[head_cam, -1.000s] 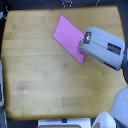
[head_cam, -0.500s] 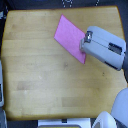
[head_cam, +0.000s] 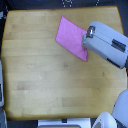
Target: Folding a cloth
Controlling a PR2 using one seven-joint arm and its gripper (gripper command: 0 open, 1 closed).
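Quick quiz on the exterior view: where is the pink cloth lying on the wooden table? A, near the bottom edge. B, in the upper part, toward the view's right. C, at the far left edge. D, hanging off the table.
B: the cloth lies flat on the table, upper part, toward the exterior view's right, beside the arm.

A light wooden tabletop [head_cam: 45,75] fills the view, dark floor showing past its edges.

A broad wooden tabletop [head_cam: 45,75] of pale, warm grain fills nearly the whole view under even light, with only dark, blurred surroundings showing past its edges.
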